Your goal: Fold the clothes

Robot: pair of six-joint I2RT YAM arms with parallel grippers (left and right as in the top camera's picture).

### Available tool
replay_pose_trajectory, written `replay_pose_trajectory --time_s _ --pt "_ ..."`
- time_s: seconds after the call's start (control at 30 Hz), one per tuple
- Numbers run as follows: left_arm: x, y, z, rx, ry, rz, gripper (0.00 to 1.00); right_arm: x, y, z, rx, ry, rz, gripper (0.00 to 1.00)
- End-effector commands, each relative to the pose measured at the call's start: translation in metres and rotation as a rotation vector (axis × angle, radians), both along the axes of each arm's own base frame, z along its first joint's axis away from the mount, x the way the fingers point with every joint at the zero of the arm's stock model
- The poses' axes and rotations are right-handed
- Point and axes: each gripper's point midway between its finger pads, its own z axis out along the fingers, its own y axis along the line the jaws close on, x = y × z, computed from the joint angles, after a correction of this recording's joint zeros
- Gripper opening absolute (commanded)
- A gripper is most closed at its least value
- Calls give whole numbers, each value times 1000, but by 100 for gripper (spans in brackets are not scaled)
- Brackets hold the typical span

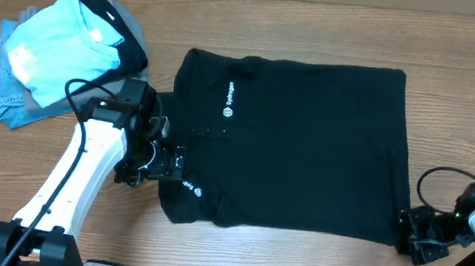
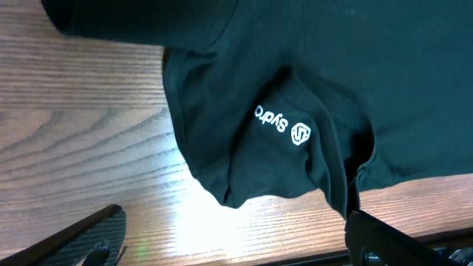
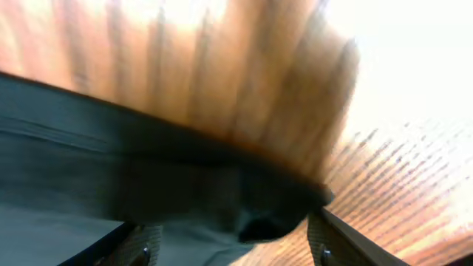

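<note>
- Left claw point(image 2: 235, 242): fingers spread wide, holding nothing, raised above the table point(image 2: 66, 133).
- Sleeve point(image 2: 244, 148): lies just ahead of the left claw, between the lines of its two fingers. Its hem nearly meets the right-hand finger point(image 2: 392, 240).
- Sleeve logo point(image 2: 282, 124): white letters, upside down in the wrist view, reading about "Sydo" beside a hexagon mark.
- Chest logo point(image 1: 229, 98): the same white mark. Its words are too small to read.
- Right claw point(image 3: 233, 247): fingers apart, with the shirt's hem corner lying between them. The view is blurred.
- Black polo shirt point(image 1: 306, 148): spread flat at the table's centre, collar towards the left arm.
- Light blue T-shirt point(image 1: 62, 46): tops a pile beyond the left arm.
</note>
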Motion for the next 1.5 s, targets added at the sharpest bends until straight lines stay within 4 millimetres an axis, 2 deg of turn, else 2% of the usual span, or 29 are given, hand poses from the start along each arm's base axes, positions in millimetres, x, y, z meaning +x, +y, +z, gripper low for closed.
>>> replay_pose_trajectory --time_s 0.0,0.17,0.27,0.33,0.57,0.77,0.9,1.0,1.03,1.17,1.27,1.37,1.47 --pt "0 -4 -1 -12 2 6 98 -1 12 -7 34 -37 -15 61" --pt "3 -4 -2 -13 -12 6 100 17 19 -6 86 -139 -29 34" --pt "2 -4 -2 -12 -5 5 100 26 20 0 111 -183 2 12" --pt "1 -4 -1 -12 -1 5 100 27 18 7 111 -185 28 4" --pt "1 -2 -2 0 -3 1 100 32 3 39 53 -186 76 4" --pt "-5 0 -7 8 13 -13 100 40 -3 55 24 -218 79 4" --pt "-16 1 -20 12 45 -13 100 41 -4 55 21 -223 79 4" --pt "-21 0 -45 3 40 30 100 43 -4 56 21 -234 79 4" --pt "-16 -8 -55 -50 2 39 100 44 -5 55 18 -237 79 4" --pt "-9 -31 -66 -180 -63 24 98 46 -6 55 12 -243 80 4" --pt "-8 -40 -74 -196 -110 -27 91 46 -7 55 10 -245 80 4" --pt "-3 -57 -75 -209 -181 -142 87 47 -7 55 8 -247 80 4" --pt "0 -55 -80 -129 -213 -189 81 47 -8 55 6 -249 81 4"
